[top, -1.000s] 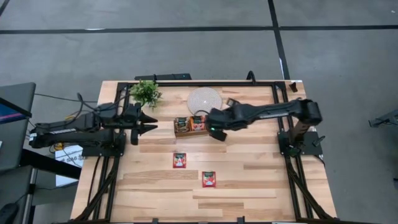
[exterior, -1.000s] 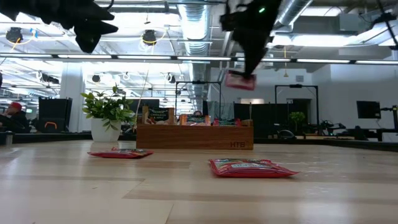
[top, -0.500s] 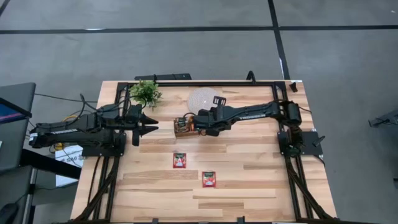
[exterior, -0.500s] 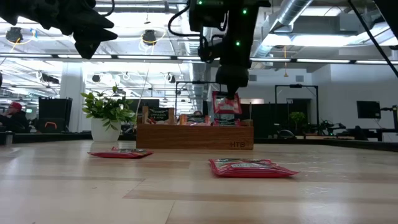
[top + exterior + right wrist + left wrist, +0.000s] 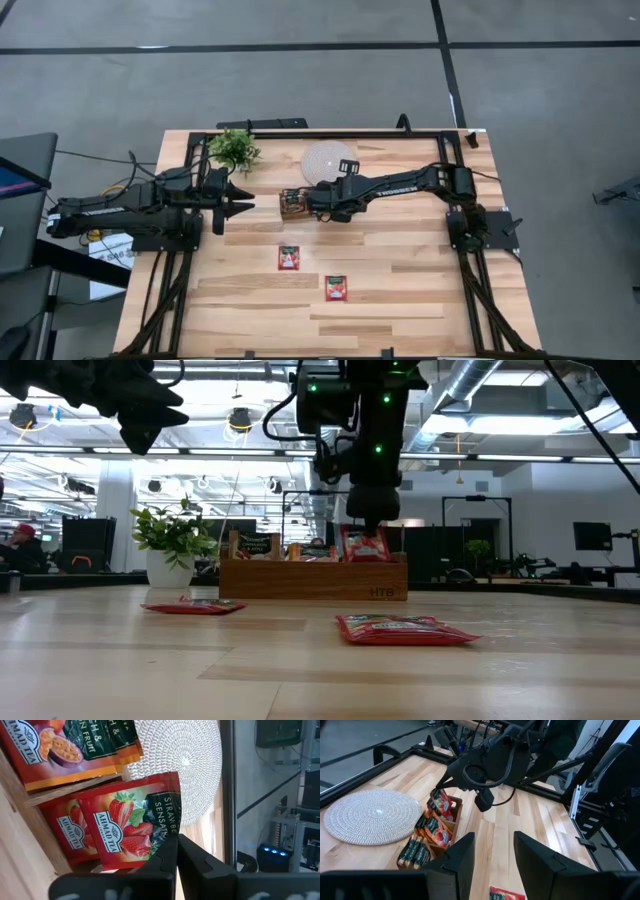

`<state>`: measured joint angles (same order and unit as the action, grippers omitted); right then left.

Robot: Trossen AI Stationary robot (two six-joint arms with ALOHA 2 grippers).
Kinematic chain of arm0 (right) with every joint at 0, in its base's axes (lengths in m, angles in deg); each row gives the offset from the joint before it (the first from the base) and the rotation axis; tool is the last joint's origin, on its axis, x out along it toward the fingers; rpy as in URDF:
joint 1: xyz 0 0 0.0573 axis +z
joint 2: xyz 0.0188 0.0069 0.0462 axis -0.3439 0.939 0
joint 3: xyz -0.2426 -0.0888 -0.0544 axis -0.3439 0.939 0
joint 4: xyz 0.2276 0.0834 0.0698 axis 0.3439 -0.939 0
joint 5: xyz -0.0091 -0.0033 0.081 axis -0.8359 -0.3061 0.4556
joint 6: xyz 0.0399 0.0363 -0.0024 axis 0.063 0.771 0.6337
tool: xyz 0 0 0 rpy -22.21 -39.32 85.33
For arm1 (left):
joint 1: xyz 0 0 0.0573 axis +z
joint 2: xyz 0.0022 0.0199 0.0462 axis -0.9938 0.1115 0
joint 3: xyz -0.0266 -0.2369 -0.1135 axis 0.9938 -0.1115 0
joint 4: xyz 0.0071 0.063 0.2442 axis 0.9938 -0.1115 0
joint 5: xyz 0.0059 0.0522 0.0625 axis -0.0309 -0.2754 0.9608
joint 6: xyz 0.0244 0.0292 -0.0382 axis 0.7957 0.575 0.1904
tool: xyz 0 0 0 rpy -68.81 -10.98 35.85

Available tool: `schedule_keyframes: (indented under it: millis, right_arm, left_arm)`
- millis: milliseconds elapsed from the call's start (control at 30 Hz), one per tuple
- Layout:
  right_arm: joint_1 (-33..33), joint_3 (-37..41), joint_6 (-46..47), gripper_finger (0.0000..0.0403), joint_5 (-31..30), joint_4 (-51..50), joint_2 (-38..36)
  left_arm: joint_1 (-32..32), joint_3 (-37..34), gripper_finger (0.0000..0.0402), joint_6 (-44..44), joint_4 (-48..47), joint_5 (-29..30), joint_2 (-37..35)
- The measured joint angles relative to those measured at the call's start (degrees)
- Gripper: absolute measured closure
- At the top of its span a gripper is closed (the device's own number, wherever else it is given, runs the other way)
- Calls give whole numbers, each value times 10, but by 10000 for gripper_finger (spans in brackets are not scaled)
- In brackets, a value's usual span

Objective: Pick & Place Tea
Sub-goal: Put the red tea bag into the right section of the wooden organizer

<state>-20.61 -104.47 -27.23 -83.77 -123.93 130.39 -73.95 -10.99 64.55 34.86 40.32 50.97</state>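
Observation:
My right gripper (image 5: 372, 518) is shut on a red tea sachet (image 5: 131, 826) at the right end of the brown wooden tray (image 5: 313, 580). The sachet's lower part is behind the tray's front wall, next to another red sachet (image 5: 67, 832). Orange and dark green sachets (image 5: 422, 847) stand in the tray's other compartments. Two more red sachets (image 5: 289, 257) (image 5: 336, 288) lie flat on the table. My left gripper (image 5: 245, 197) hovers open at the table's left, pointing at the tray with nothing between its fingers. My right gripper pinches the red sachet's upper edge (image 5: 167, 839) between its two fingers (image 5: 165, 857). The fingers come slanting down from the table's right. The sachet hangs upright below them, its lower end (image 5: 365, 556) down inside the tray; whether that end rests on the tray's floor is hidden.
A round white woven disc (image 5: 329, 159) lies just beyond the tray. A small potted plant (image 5: 235, 150) stands at the far left. The near half of the table holds only the two loose sachets. A black frame (image 5: 330, 133) runs along the table's edges.
My right gripper has sunk and gone toward the table's left, rolling its wrist as it went, still shut on the red sachet. The sachet, which hung high above the right end of the tray, now stands with its lower part inside the tray.

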Motion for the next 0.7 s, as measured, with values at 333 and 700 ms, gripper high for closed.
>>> schedule_keyframes:
  millis: [333, 700]
  right_arm:
    - [-4, 0, 0, 403, 2, 0, 0]
    - [-4, 0, 1, 403, 5, 0, 0]
  left_arm:
    - [0, 0, 273, 0, -3, 0, 0]
    - [0, 0, 273, -1, -3, 0, 0]
